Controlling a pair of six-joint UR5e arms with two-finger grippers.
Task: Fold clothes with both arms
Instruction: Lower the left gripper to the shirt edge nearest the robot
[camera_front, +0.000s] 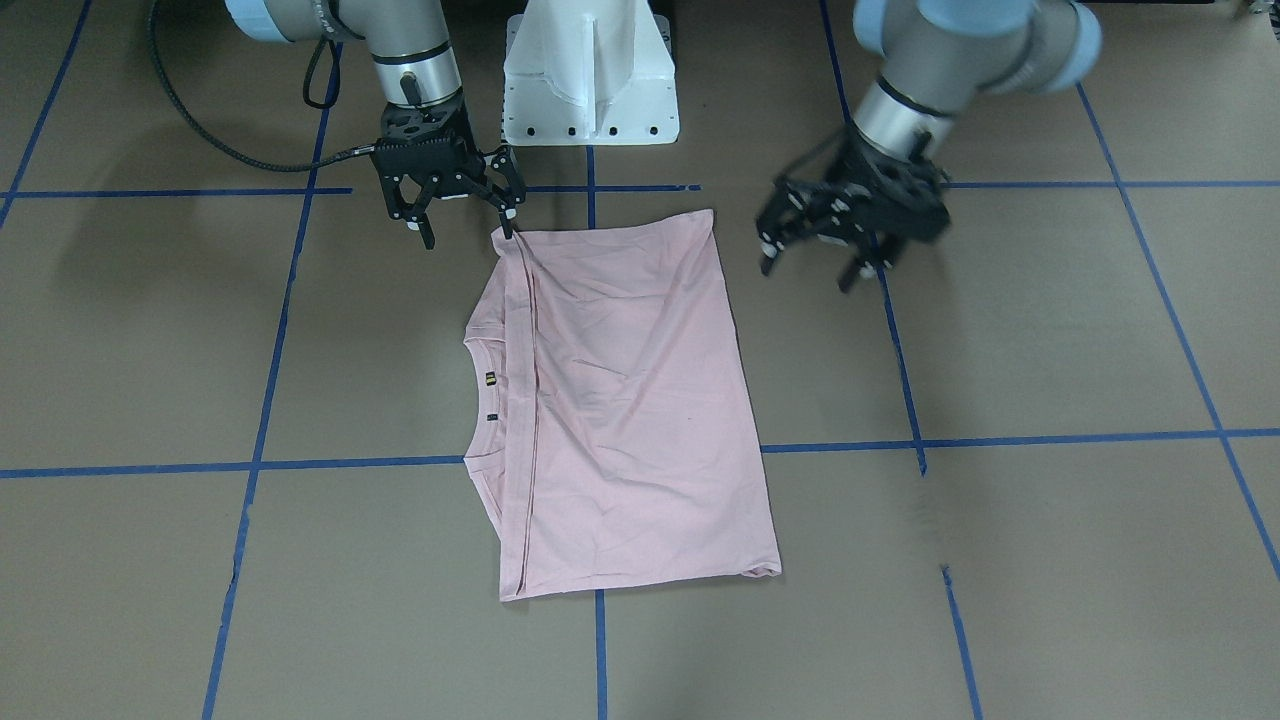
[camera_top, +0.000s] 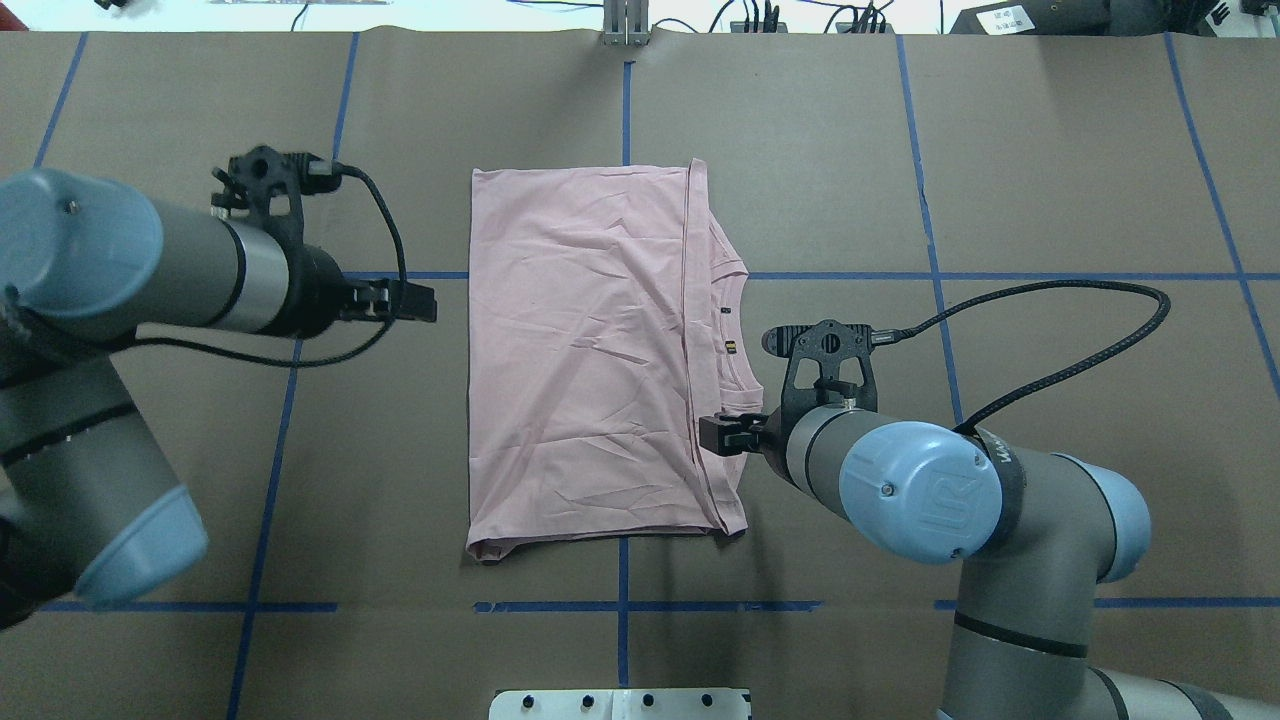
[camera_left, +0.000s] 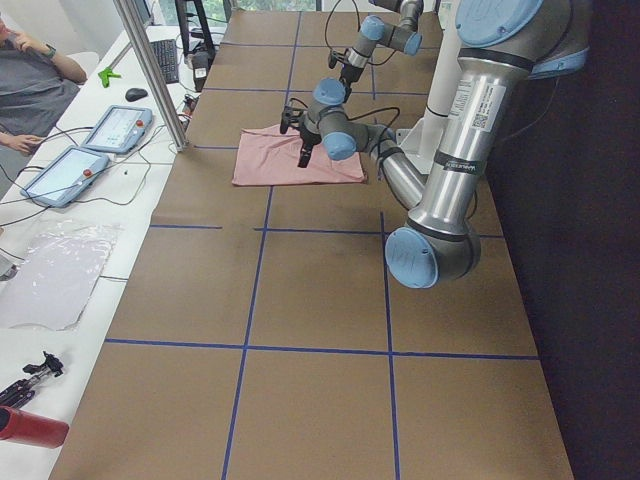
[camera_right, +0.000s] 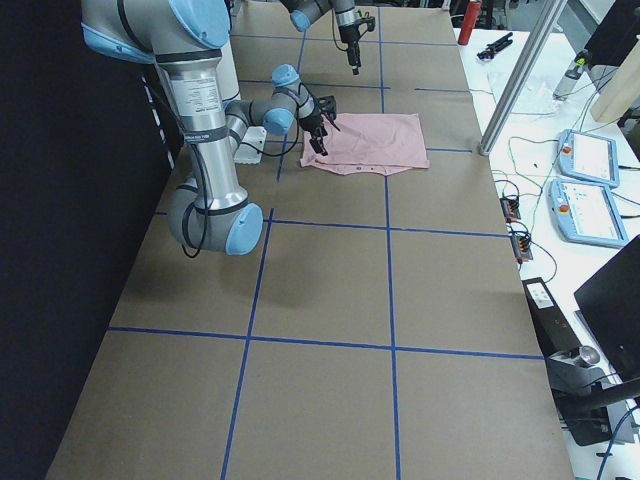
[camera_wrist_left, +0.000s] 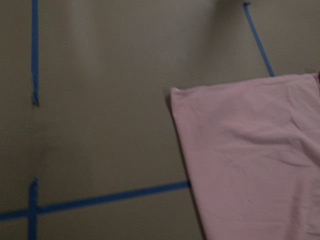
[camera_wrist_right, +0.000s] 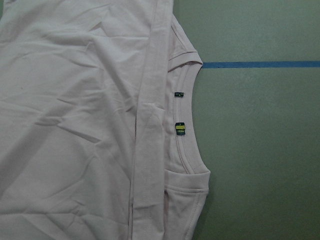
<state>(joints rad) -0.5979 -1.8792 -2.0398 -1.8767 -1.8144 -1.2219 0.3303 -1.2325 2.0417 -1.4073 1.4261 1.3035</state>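
The pale pink T-shirt (camera_front: 620, 400) lies flat on the brown table, folded across itself, its hem band (camera_wrist_right: 150, 125) laid just short of the ribbed collar and neck tags (camera_wrist_right: 180, 127). The print is hidden. My right gripper (camera_front: 468, 232) hangs open at the shirt's corner nearest the robot on the collar side, one fingertip (camera_front: 509, 226) at the cloth's edge. In the overhead view it (camera_top: 722, 435) sits over the shirt's right edge. My left gripper (camera_front: 812, 268) is open and empty, just beside the shirt's folded edge (camera_top: 470, 350). The left wrist view shows only a shirt corner (camera_wrist_left: 250, 150).
The white pedestal (camera_front: 590, 80) stands just behind the shirt. Blue tape lines (camera_front: 600, 460) grid the table. Along the far side runs a bench with tablets (camera_left: 110, 130), a metal post (camera_left: 150, 70) and a seated person (camera_left: 30, 70).
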